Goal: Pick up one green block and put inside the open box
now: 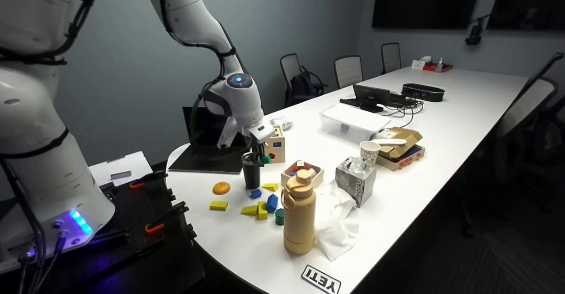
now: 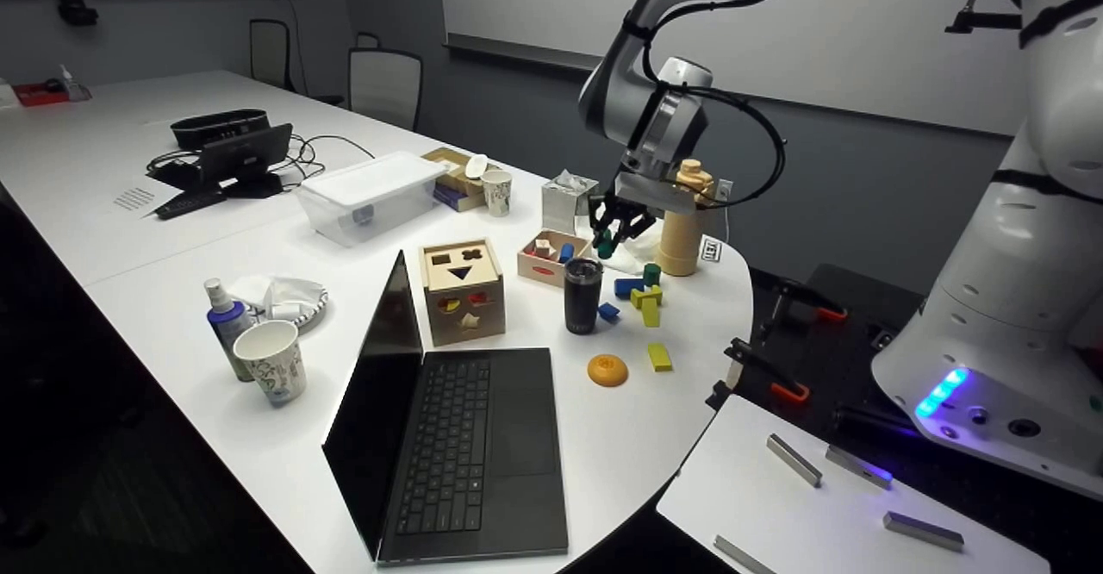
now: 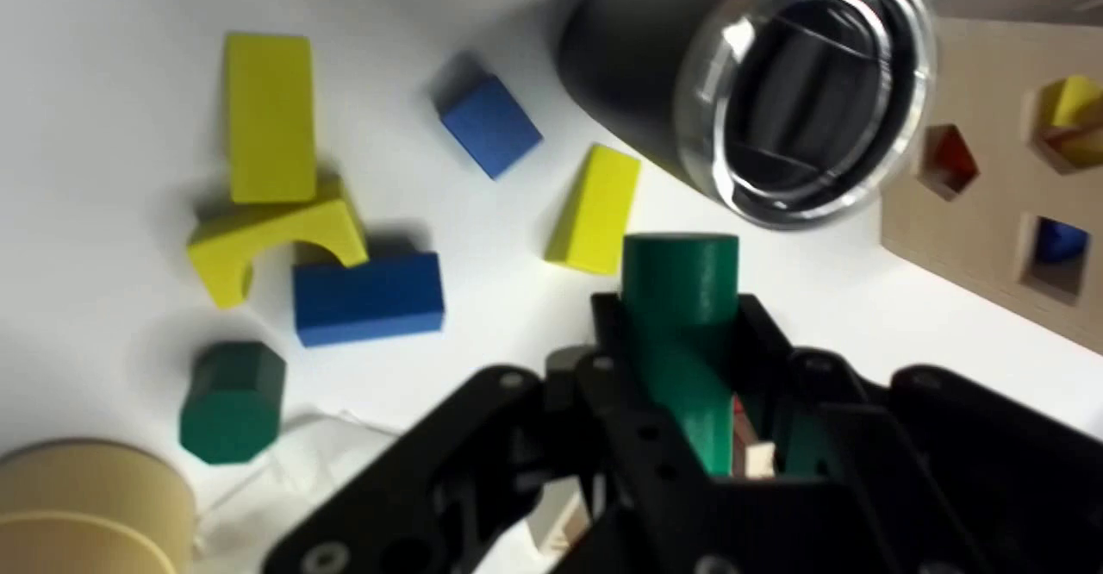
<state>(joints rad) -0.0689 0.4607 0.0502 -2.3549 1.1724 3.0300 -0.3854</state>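
Observation:
My gripper point(image 3: 677, 320) is shut on a green cylindrical block point(image 3: 681, 272), which juts past the fingertips. In both exterior views the gripper point(image 1: 259, 152) point(image 2: 613, 219) holds the green block point(image 1: 266, 160) point(image 2: 605, 245) above the table, near the black tumbler's top. The open box point(image 1: 318, 178) point(image 2: 539, 271) is a small shallow wooden tray with several blocks inside. In the wrist view the box point(image 3: 564, 514) is mostly hidden behind the gripper. A second green block point(image 3: 231, 414) point(image 1: 280, 217) point(image 2: 652, 275) stands on the table near the tan bottle.
A black tumbler point(image 3: 646, 48) point(image 1: 252, 175) point(image 2: 582, 298) stands close to the gripper. A wooden shape-sorter cube point(image 1: 276, 150) point(image 2: 470, 322) stands behind it. Several yellow and blue blocks lie on the table. A tan bottle point(image 1: 300, 214) point(image 2: 681, 238), tissue box point(image 1: 355, 183) and laptop point(image 2: 517, 410) stand around.

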